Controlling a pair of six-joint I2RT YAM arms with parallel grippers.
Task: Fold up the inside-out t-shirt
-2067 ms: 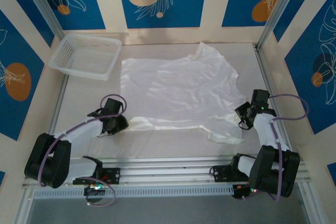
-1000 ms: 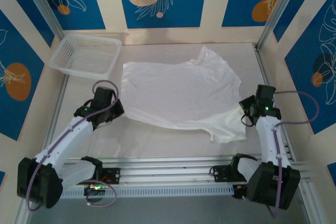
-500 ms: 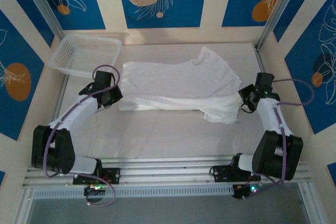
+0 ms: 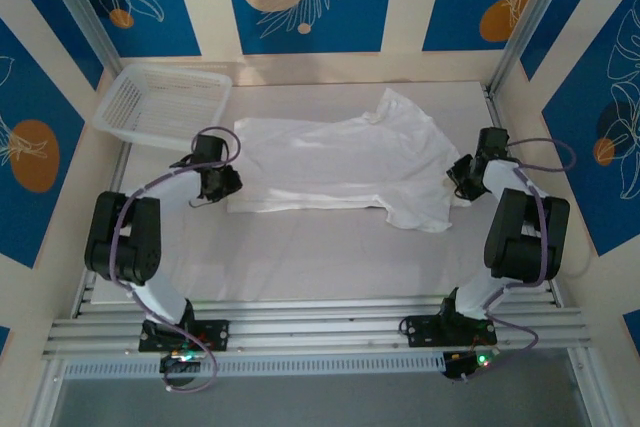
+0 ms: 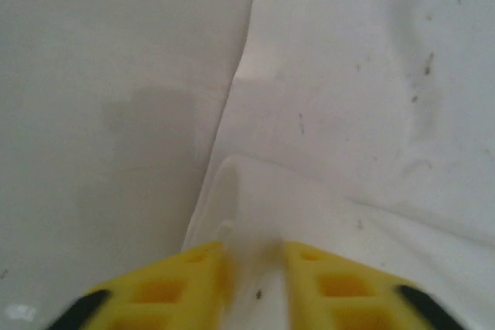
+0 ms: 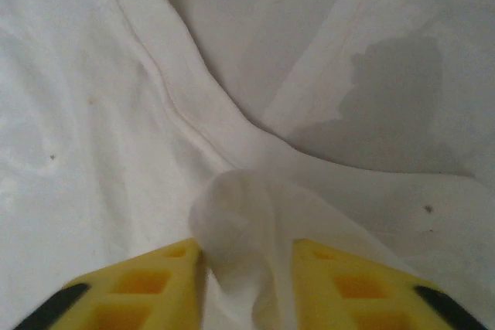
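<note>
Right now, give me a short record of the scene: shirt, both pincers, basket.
t-shirt: white, wrinkled, lying flat on the table between the two arms
left pincer: at the shirt's left edge, fingers parted, cloth edge lying between them
right pincer: at the shirt's right edge, a bunch of cloth between its fingers; grip unclear
basket: white mesh, far left corner of the table

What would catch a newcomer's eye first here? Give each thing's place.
The white t-shirt, folded over mid-table, draws the eye first. The left gripper sits at its left edge and the right gripper at its right, each with cloth between its yellow jaws. A basket stands in the far left corner.
</note>
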